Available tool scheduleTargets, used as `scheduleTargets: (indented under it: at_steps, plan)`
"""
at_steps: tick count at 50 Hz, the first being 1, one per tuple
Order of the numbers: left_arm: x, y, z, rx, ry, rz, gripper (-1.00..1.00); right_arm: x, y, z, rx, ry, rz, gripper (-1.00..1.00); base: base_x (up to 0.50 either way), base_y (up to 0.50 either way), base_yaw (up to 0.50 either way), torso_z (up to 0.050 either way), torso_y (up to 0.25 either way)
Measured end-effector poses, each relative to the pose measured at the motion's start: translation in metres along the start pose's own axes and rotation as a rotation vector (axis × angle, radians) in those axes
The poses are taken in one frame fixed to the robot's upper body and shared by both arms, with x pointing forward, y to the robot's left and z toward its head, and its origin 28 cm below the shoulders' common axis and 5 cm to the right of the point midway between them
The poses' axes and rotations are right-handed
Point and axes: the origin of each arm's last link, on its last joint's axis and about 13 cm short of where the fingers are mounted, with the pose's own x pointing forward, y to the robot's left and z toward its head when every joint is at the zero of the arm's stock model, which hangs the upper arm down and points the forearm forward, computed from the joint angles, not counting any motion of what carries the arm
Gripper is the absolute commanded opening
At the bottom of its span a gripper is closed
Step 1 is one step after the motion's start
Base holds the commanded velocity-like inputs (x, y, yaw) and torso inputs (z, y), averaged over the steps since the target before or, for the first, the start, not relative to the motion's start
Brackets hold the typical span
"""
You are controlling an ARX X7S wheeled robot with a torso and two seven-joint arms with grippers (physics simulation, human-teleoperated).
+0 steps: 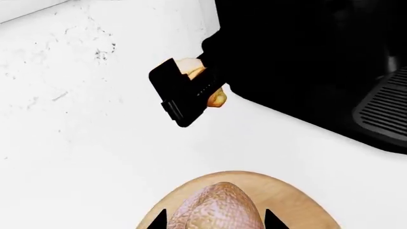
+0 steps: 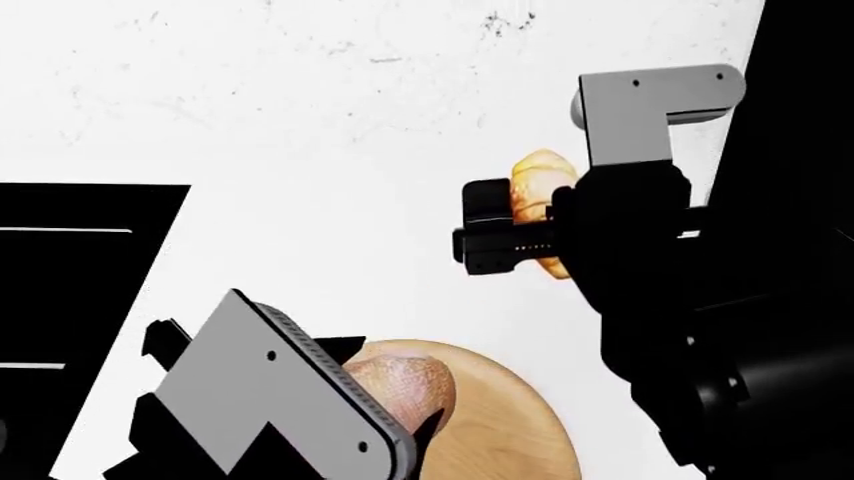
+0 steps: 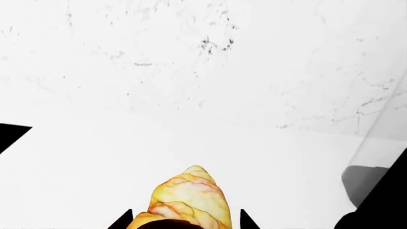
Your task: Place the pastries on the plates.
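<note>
On the white speckled counter point(image 2: 334, 120) not much clutter: a dark appliance point(image 1: 305, 52) w/ a ridged grey grille sits close by the right gripper point(image 2: 514, 225) in the left wrist view, and a black panel point(image 2: 67, 290) fills the left edge of the head view. Nothing lies btwn the two arms; bare counter separates them. White plate can't be made out in any view.

Left gripper point(image 1: 216, 222) is over the tan wood plate point(image 1: 305, 200), jaws clenched on the pink-tan ball point(image 1: 219, 207). In the left wrist view the ball sits btwn the two black fingertips point(image 1: 157, 220), plate rim showing on both sides. Head view: ball point(image 2: 407, 385) pokes out beside the grey gripper body, above the plate point(image 2: 521, 420). Can't tell if the ball touches the plate or hangs just above it. It's round, so no real long axis.

Right gripper is grasping the croissant point(image 2: 541, 185), well apart from the wood plate, near the dark appliance. In the right wrist view the croissant point(image 3: 188, 198) tapers to a point, its long axis running straight out from btwn the fingertips point(image 3: 121, 220), tip away from the wrist. In the head view it runs roughly up-down across the black jaws, ends showing above and below. Whether it's lifted off the counter: can't tell.
</note>
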Motion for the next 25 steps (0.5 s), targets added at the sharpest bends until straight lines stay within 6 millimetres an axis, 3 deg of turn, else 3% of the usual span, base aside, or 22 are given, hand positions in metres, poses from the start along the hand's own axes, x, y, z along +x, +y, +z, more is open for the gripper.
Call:
scheduleTargets:
  at_steps: [6,7,25]
  plan:
    - [-0.0004,-0.0029,-0.0053,0.002,0.018,-0.011,-1.0,-0.0002,-0.0001,-0.0018,0.002,0.004,0.002,-1.0,0.0,0.0,0.0,0.0,0.0]
    - [-0.0005,-0.0032,-0.0059,0.002,0.021,-0.013,1.0,-0.0001,-0.0002,-0.0021,0.002,0.005,0.002,-1.0,0.0,0.0,0.0,0.0,0.01]
    - [0.0005,-0.0052,-0.0091,-0.015,0.038,-0.022,1.0,0.0008,-0.0004,-0.0068,0.014,0.011,0.005,-1.0,0.0,0.0,0.0,0.0,0.0]
